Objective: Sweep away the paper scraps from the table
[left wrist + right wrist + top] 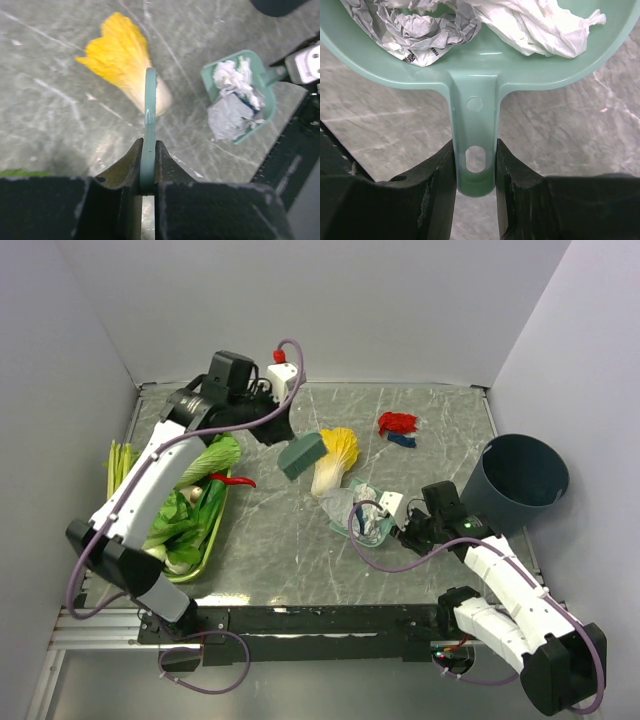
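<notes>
Clamping the dustpan (475, 62) handle, the right hand (475, 152) held white paper scraps (530, 25) toward the desk's (280, 550) front edge. The left hand (148, 152) was shut tight on the brush (149, 95). The red and blue scraps (397, 426) lay near the far edge. Tilting the pan could spill its wads back.

Two loose paper scraps (397, 422), one dustpan (475, 90), one brush (300, 455), one cabbage (125, 60), one bin (500, 505), one tray (213, 532)

Soft, even overhead light, faint shadows, slight sheen on the table (290, 545); wrist-view foregrounds blurred.
</notes>
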### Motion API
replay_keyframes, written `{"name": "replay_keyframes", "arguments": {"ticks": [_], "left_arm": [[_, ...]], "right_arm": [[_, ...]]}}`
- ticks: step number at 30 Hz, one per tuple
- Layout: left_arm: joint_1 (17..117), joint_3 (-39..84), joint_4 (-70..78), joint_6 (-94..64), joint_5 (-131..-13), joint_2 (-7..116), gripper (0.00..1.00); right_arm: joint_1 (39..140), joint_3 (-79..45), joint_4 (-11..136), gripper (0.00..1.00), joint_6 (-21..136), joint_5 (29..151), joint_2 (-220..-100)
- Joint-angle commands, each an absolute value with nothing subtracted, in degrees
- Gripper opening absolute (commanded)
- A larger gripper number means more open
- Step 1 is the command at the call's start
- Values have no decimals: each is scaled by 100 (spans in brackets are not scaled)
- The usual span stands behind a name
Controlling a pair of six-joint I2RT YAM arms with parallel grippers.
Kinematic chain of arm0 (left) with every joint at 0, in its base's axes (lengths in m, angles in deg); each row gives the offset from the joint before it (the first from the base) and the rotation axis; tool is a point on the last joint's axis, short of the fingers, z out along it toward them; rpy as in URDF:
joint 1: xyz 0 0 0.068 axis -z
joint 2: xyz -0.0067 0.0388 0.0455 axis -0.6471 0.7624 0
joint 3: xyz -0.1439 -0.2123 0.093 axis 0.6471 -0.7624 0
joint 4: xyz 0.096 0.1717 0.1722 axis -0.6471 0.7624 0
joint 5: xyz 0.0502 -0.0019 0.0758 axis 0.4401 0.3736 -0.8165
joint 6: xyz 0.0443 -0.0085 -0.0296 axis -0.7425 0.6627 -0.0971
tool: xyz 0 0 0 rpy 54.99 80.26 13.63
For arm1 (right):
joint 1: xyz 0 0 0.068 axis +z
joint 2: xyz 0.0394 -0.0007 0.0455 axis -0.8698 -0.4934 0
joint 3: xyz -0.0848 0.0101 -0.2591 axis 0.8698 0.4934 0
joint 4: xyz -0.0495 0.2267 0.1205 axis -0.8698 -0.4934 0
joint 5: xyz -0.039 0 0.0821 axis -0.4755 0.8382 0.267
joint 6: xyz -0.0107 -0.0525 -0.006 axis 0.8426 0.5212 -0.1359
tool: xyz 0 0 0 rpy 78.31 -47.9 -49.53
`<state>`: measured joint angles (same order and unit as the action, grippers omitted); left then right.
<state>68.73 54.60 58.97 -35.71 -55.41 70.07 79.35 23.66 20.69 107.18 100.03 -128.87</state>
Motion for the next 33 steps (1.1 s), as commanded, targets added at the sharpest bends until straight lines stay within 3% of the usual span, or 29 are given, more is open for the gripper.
{"name": "replay_keyframes", "arguments": {"ticks": [1, 5, 9, 16, 25, 33], "left_arm": [[6819, 5073, 5467, -3707, -6404, 6499, 1], [6713, 4704, 5133, -3251, -7143, 6348, 1], [6616, 4677, 5177, -3100, -6995, 6523, 1], [6511, 4607, 4896, -3091, -6749, 6840, 1], [6344, 4002, 4184, -2064, -6732, 6805, 1], [6344, 3930, 4298, -2142, -6116, 7201, 1]], "right_arm": [[7907, 2160, 2145, 0, 10386, 10588, -12736], [7898, 1922, 1925, 0, 10175, 10659, -12631], [7898, 1264, 1608, 0, 9807, 10835, -12596], [7898, -1028, 976, 0, 9129, 10792, -13622], [7784, -1575, 1353, 0, 8628, 10870, -14213], [7749, -1866, 1282, 0, 8356, 10721, -14213]]}}
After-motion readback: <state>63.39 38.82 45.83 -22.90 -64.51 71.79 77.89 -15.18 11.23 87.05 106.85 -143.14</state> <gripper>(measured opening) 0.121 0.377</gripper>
